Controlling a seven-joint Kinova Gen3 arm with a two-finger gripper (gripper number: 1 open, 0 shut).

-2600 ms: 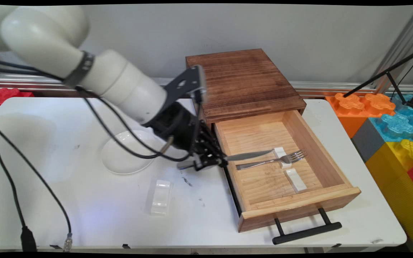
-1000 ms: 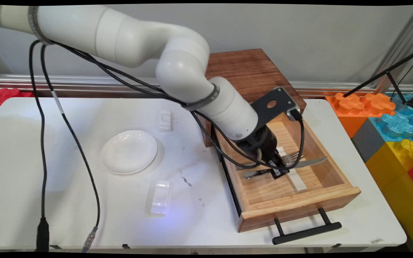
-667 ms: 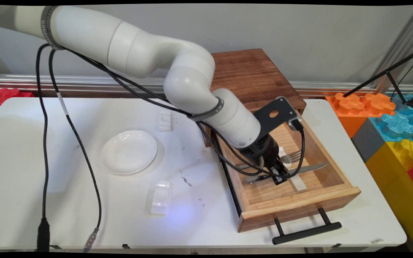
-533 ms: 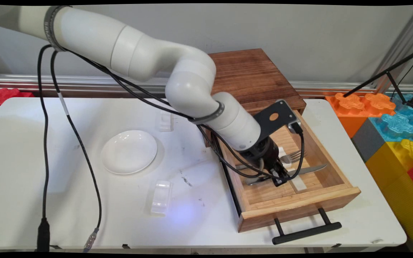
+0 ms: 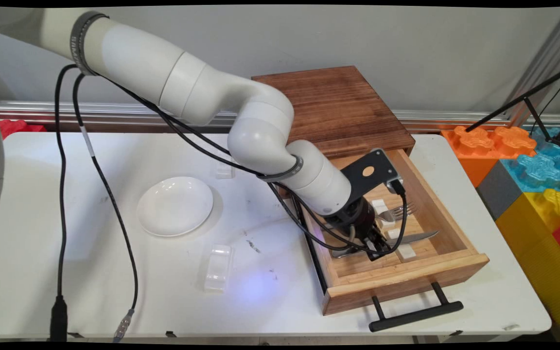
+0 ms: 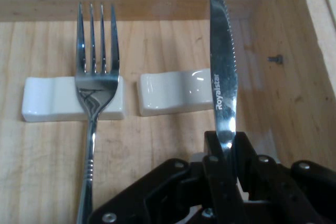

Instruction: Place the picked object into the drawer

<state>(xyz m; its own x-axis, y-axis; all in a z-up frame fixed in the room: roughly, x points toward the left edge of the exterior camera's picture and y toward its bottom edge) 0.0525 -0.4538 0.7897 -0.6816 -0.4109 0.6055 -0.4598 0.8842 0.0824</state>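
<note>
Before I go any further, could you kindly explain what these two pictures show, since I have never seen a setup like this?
The white machine is a robot arm with a black gripper at its end. The wide picture comes from a fixed camera looking down across a white table. The close-up comes from a camera on the arm's hand, looking along the gripper.

The jaws are shut on a knife, blade pointing away from the hand camera. It is held inside an open wooden drawer, and its blade is above the edge of a small white rest. Beside it a fork lies with its head on another rest.

On the table, outside the drawer, are a white plate and two more small white rests.
</note>
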